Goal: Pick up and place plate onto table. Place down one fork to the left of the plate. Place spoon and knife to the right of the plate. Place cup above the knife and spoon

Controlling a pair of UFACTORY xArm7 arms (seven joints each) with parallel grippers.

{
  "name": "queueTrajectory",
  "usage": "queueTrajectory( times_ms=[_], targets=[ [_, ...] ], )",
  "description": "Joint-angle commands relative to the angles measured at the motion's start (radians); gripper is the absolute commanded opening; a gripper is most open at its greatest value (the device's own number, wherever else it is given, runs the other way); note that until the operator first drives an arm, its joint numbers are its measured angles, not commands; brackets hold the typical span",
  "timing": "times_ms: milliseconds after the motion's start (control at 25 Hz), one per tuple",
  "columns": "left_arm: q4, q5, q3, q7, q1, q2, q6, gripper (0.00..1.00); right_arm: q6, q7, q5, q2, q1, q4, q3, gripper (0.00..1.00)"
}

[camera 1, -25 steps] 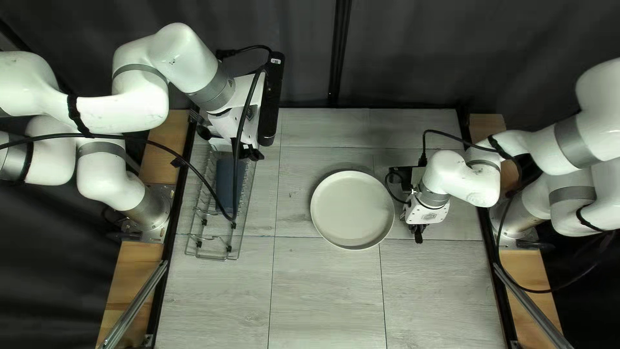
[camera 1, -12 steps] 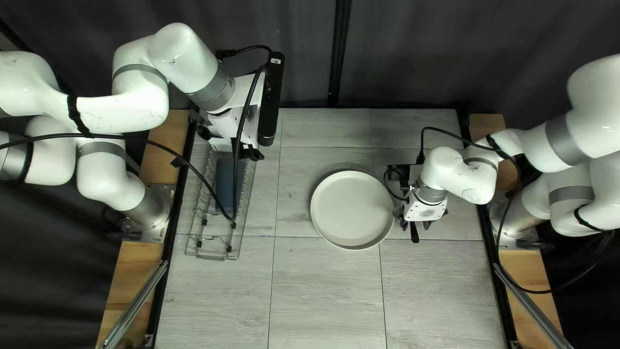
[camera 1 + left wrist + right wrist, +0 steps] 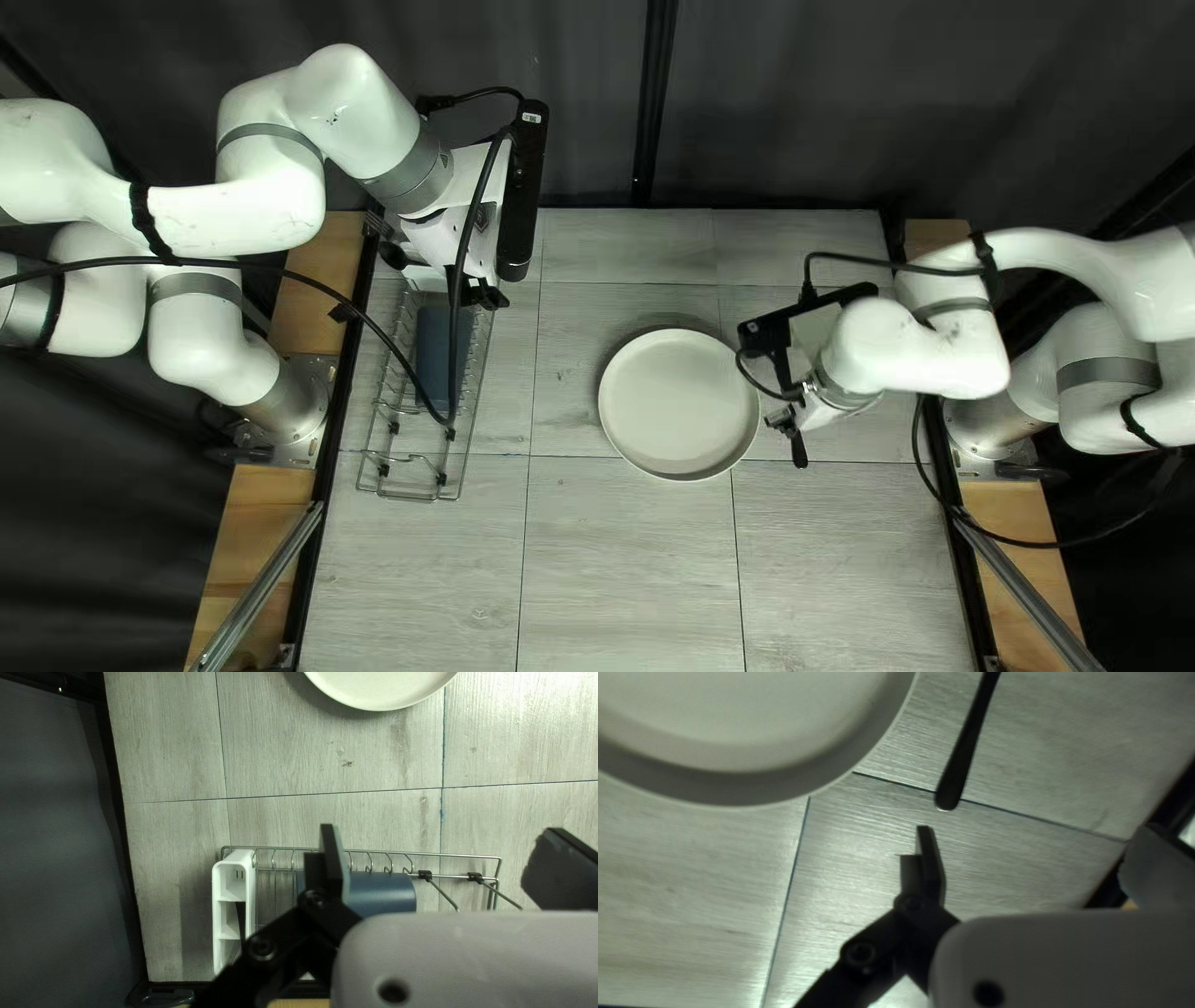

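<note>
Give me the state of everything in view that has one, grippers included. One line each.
Plate: face up, flat on the table.
Black utensil: lying on the table beside the plate, type unclear.
Blue cup: in the rack, seemingly on its side.
Wire rack: holding the cup.
White holder: at one end of the rack, compartments uncovered.
Left gripper: open.
Right gripper: open.
</note>
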Motion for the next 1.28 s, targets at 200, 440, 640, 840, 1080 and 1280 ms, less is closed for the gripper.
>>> queueTrajectory(
  times_ms=[200,440,640,840,1080,1280],
  targets=[
    [0.0,0.0,0.0,0.0,0.0,0.0,0.0,1.0,0.039,-0.296,-0.054,-0.291,0.124,-0.062,-0.049,1.0],
    [0.0,0.0,0.0,0.0,0.0,0.0,0.0,1.0,0.036,-0.361,-0.07,-0.332,0.144,-0.066,-0.063,1.0],
    [-0.002,0.046,0.003,-0.008,0.032,-0.044,0.054,1.0,0.036,-0.361,-0.07,-0.332,0.144,-0.066,-0.063,1.0],
    [-0.067,0.131,0.04,0.04,0.074,-0.162,0.152,1.0,0.036,-0.361,-0.07,-0.332,0.144,-0.066,-0.063,1.0],
    [-0.215,0.194,0.145,0.156,0.112,-0.257,0.171,1.0,0.036,-0.361,-0.07,-0.332,0.144,-0.066,-0.063,1.0],
    [-0.267,0.238,0.178,0.172,0.152,-0.274,0.167,1.0,0.036,-0.361,-0.07,-0.332,0.144,-0.066,-0.063,1.0]
  ],
)
